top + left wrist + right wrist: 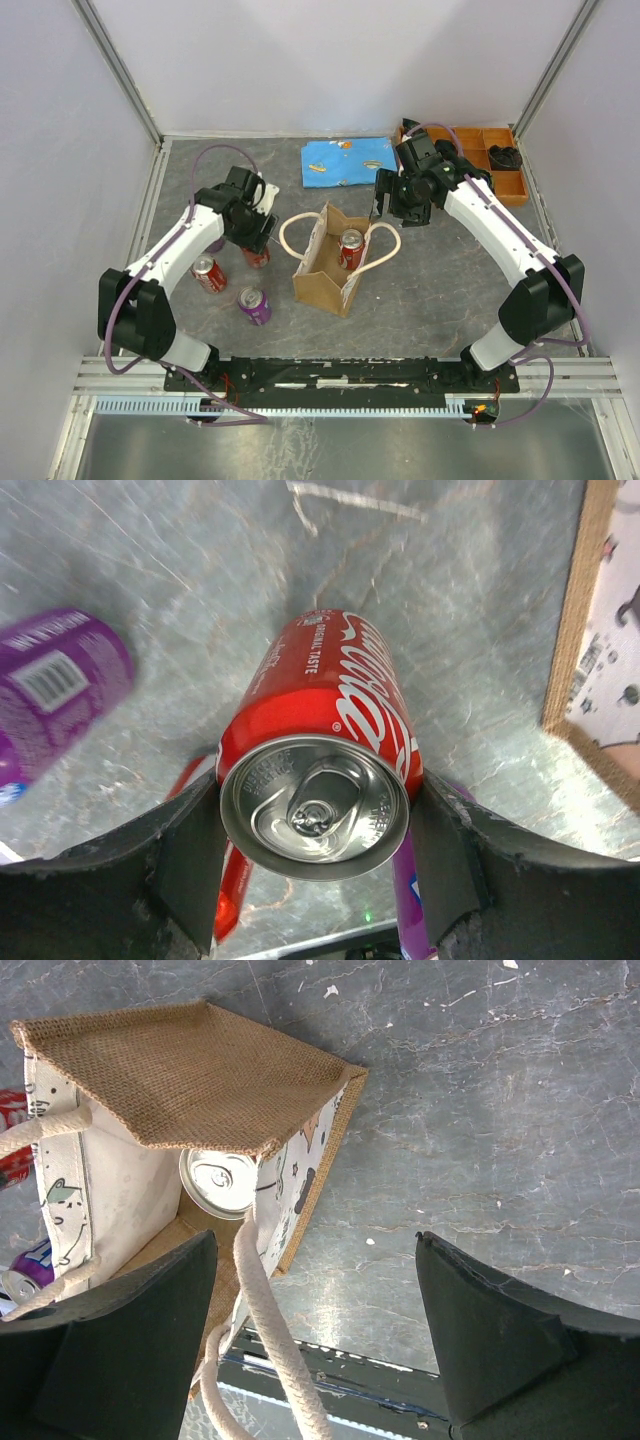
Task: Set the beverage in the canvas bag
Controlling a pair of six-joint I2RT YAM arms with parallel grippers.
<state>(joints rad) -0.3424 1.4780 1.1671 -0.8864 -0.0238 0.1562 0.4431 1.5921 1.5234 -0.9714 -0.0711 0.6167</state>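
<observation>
The tan canvas bag (322,268) stands open mid-table with cream rope handles and holds one red can (351,248). My left gripper (255,238) is shut on a red cola can (330,750), just left of the bag; both pads touch the can's sides. The bag's edge (585,650) shows at the right of the left wrist view. My right gripper (400,205) is open and empty, just beyond the bag's right side. In the right wrist view the bag (200,1080), the can top inside it (215,1182) and a rope handle (270,1330) lie by my left finger (120,1350).
A second red can (209,274) and a purple can (254,305) lie near the left arm. Another purple can (55,695) lies left of the held can. A blue cloth (348,162) and an orange compartment tray (505,178) sit at the back.
</observation>
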